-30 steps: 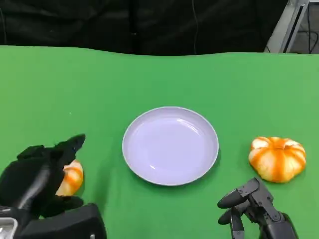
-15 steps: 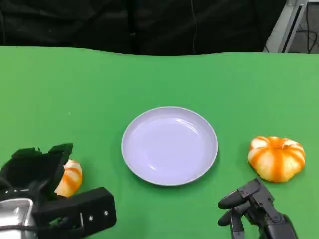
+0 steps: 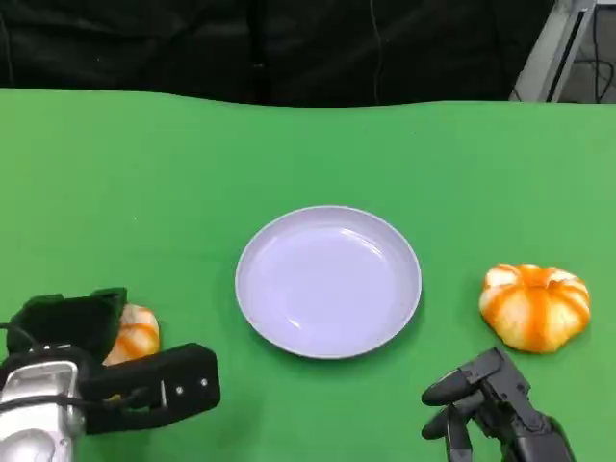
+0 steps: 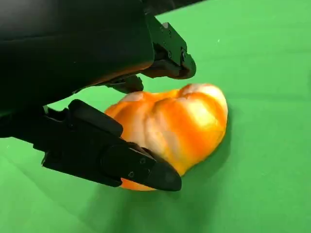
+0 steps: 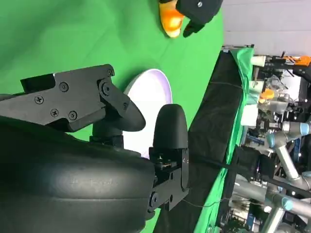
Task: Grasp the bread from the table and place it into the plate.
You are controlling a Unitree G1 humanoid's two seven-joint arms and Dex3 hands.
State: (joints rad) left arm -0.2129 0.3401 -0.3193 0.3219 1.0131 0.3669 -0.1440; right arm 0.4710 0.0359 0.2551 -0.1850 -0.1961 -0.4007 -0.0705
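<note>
In the head view, a round lavender plate (image 3: 328, 280) sits in the middle of the green table (image 3: 289, 154), with nothing on it. At the lower left, the left hand (image 3: 91, 361) lies over an orange-and-white bread (image 3: 133, 334), which rests on the table well to the left of the plate; only the bread's right part peeks out past the black fingers, and a long black digit stretches toward the plate side just below it. A second bread roll (image 3: 535, 306), striped orange and cream and shaped like a small pumpkin, sits on the table to the right of the plate, apart from it. Just below that roll, the right hand (image 3: 486, 404) rests at the lower right with its fingers loosely apart and nothing in them, not touching the roll. In the left wrist view, the left hand (image 4: 97, 87) brackets the bread (image 4: 180, 121): one black finger lies against its near lower side and others arch over its top, so the hand surrounds the bread while it still rests on the green cloth. In the right wrist view, the right hand (image 5: 107, 145) shows parted, unloaded fingers; beyond them lies the plate (image 5: 153, 90), and farther off the bread (image 5: 170, 19) beneath the left hand (image 5: 199, 9).
</note>
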